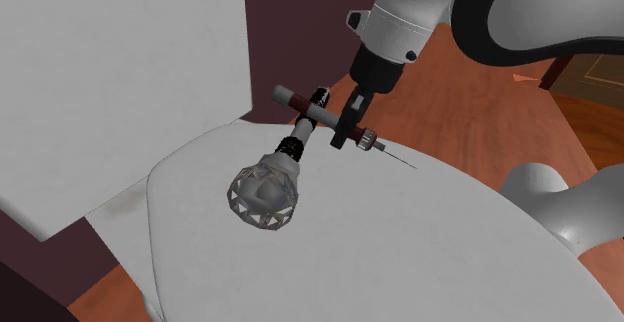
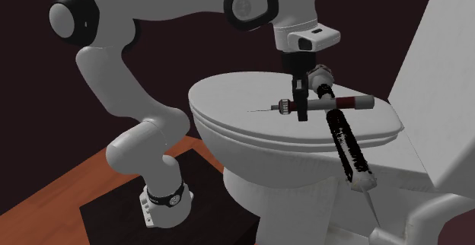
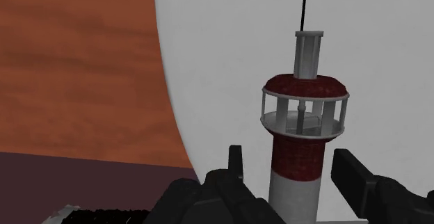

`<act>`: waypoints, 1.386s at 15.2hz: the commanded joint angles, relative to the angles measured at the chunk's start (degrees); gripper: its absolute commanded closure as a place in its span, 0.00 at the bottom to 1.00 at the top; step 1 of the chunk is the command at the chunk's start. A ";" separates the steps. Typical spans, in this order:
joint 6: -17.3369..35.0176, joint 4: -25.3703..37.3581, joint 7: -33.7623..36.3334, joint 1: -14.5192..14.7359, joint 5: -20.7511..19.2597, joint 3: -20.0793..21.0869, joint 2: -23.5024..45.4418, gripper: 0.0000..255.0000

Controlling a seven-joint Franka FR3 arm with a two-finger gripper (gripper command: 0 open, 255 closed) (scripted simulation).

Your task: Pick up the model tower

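The model tower [image 1: 318, 112] lies on its side on the white toilet lid [image 1: 400, 240]. It has a grey shaft, dark red bands, a railed gallery and a thin black antenna. My gripper [image 1: 345, 138] comes down over it and is open. Its black fingers stand on either side of the shaft just behind the gallery. In the wrist view the tower [image 3: 300, 118] runs between the fingers [image 3: 235, 165] with a small gap on each side. In the second exterior view the gripper [image 2: 302, 111] straddles the tower [image 2: 342, 102] near the lid's [image 2: 243, 103] middle.
A long black-and-white rod with a faceted grey ball [image 1: 263, 196] lies across the tower's base end and reaches past the lid's edge as a rough black rod [image 2: 346, 141]. A tall white panel [image 1: 120, 70] rises behind the lid. Orange wooden floor [image 3: 76, 62] lies below.
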 commanded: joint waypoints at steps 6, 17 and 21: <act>0.14 -0.20 -0.01 0.03 0.04 0.02 -0.07 1.00; -5.56 6.83 0.55 -0.52 -0.94 -0.75 1.26 1.00; -8.38 10.57 0.87 -0.79 -1.39 -1.05 2.18 1.00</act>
